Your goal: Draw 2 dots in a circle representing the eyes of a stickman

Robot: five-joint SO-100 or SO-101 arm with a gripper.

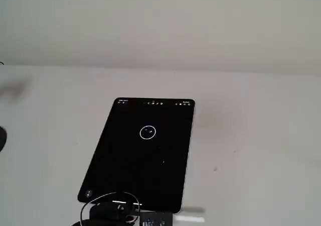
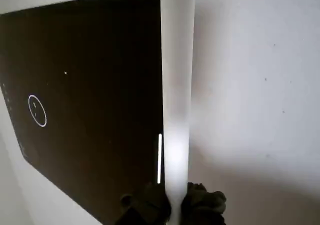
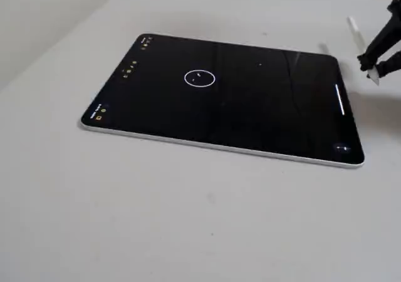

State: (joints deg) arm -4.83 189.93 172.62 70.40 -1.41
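We saw the tablet (image 1: 115, 176) lying flat on the white table (image 1: 251, 135), its screen black. The circle (image 1: 147, 132) sat in the upper middle of the screen in a fixed view, just below the row of toolbar icons (image 1: 153, 103); in another fixed view it showed as a thin ring (image 3: 200, 78) toward the far edge. Inside it we made out the dots (image 1: 147, 130), two faint short marks side by side, also visible in the wrist view (image 2: 35, 108). No body of a stickman was drawn below the ring.

The gripper (image 3: 373, 67) was off the screen, beyond the tablet's short edge at the right of that fixed view, and it was clamped on a white stylus (image 3: 360, 44), whose tip hung above the table rather than the glass. In the wrist view the stylus (image 2: 177, 85) ran as a pale bar along the tablet's edge, with dark fingers (image 2: 202, 205) pinching it at the bottom.
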